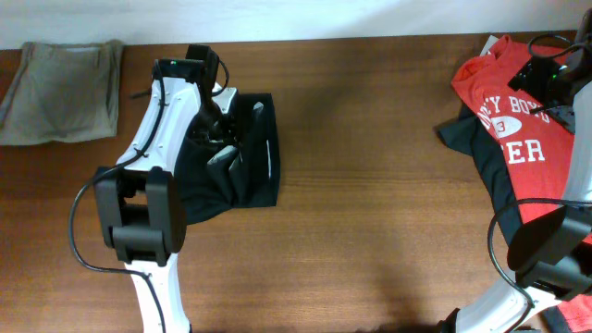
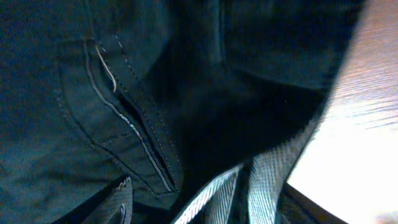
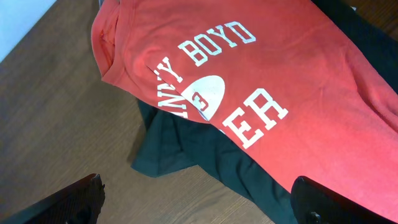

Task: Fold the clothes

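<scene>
Left gripper [image 1: 220, 129], at nine o'clock, is buried in the black garment [image 1: 254, 176], likely mid-fold, its grip impossible to tell; right gripper [image 3: 199, 205], at three o'clock, hangs open-fingered above the red shirt [image 3: 280, 74].

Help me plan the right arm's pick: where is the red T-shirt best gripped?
Probably at the bunched collar-side edge of the red T-shirt, coming from the bare-wood side. There it lies directly on the table, clear of the dark garment beneath.
</scene>
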You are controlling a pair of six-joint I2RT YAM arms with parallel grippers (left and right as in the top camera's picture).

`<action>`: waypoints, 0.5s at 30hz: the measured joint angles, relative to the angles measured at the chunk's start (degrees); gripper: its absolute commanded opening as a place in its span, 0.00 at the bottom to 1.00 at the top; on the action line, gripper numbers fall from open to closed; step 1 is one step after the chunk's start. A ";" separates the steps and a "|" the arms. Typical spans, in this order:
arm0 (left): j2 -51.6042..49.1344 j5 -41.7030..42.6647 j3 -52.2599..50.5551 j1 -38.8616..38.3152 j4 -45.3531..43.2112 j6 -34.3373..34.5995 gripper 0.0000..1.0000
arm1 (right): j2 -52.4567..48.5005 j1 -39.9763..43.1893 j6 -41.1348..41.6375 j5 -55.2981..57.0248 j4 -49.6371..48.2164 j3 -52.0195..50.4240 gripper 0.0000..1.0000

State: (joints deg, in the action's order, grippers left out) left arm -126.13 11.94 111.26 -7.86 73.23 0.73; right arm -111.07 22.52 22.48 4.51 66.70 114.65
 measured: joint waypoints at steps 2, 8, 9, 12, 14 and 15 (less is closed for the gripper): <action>0.00 0.31 5.51 0.00 3.37 0.02 0.68 | 0.00 0.00 0.02 0.00 -0.04 0.00 0.99; -0.11 0.68 19.32 0.00 16.57 0.17 0.35 | 0.00 0.00 0.02 0.02 0.00 0.00 0.99; -0.11 0.72 18.69 -0.02 16.90 0.26 0.23 | 0.00 0.00 -0.02 0.02 -0.02 0.00 0.99; -0.11 1.16 9.25 -1.38 14.34 0.48 0.07 | 0.00 0.00 -0.02 0.00 0.02 0.00 0.99; -0.11 2.75 1.95 -3.10 9.33 0.42 0.06 | 0.00 0.00 0.02 0.02 0.02 0.00 0.99; -0.48 4.22 -3.06 -4.72 6.75 0.42 0.06 | 0.00 0.00 0.00 0.02 0.00 0.00 0.99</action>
State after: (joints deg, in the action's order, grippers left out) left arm -126.61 16.16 108.20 -12.58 79.99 1.15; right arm -111.07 22.52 22.48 4.54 66.70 114.65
